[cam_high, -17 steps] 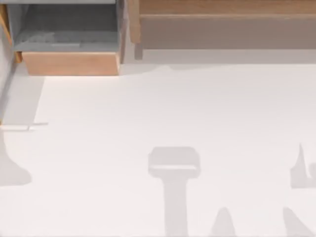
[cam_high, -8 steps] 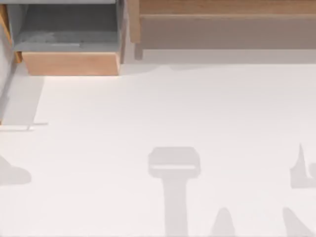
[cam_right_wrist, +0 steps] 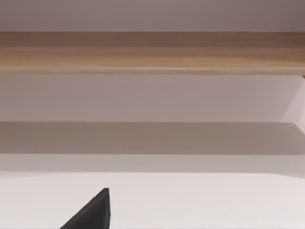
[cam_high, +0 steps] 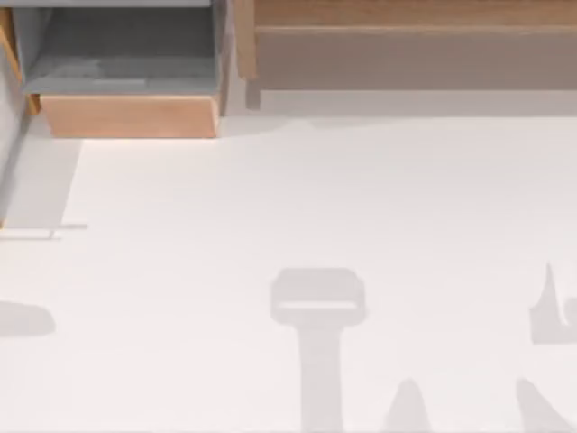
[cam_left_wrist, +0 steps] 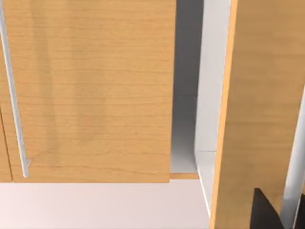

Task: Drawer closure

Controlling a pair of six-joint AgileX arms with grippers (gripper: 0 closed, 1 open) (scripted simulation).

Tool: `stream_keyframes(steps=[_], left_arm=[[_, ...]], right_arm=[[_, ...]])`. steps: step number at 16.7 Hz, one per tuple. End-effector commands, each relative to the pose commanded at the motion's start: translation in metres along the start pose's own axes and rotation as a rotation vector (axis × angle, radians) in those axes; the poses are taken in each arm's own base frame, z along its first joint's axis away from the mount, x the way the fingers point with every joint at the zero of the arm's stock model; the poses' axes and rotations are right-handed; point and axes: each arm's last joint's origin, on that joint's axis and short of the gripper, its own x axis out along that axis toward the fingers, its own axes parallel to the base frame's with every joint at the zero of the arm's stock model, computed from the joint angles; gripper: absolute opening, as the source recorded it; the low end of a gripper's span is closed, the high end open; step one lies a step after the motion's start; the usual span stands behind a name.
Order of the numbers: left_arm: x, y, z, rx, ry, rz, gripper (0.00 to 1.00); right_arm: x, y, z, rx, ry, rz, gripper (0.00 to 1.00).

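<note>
Drawer (cam_high: 129, 115): pulled out at the table's (cam_high: 297, 207) far left corner, grey inside exposed, light-brown front facing the table.
Cabinet (cam_high: 406, 54): just right of it along the far edge.
Grippers: open or closed, cannot tell.

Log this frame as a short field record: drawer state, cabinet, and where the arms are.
drawer: open, pulled out at the table's far left; grey inside, nothing visible in it
cabinet: long wooden body along the far edge, right of the drawer
table: white, with arm shadows on it
left wrist view: close on a wooden panel
task: drawer not yet closed
</note>
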Motion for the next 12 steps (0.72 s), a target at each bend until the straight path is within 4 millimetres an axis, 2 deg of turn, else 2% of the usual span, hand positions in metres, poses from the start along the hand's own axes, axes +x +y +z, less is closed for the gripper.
stream_keyframes(steps=[7,9,12], left_arm=[[0.000,-0.004,-0.001,-0.016,0.003,-0.015,0.00],[0.009,-0.004,-0.002,-0.014,0.005,-0.014,0.00],[0.033,-0.004,-0.003,-0.015,0.005,-0.016,0.00]], right_arm=[[0.000,0.000,0.000,0.000,0.000,0.000,1.00],[0.000,0.000,0.000,0.000,0.000,0.000,1.00],[0.000,0.000,0.000,0.000,0.000,0.000,1.00]])
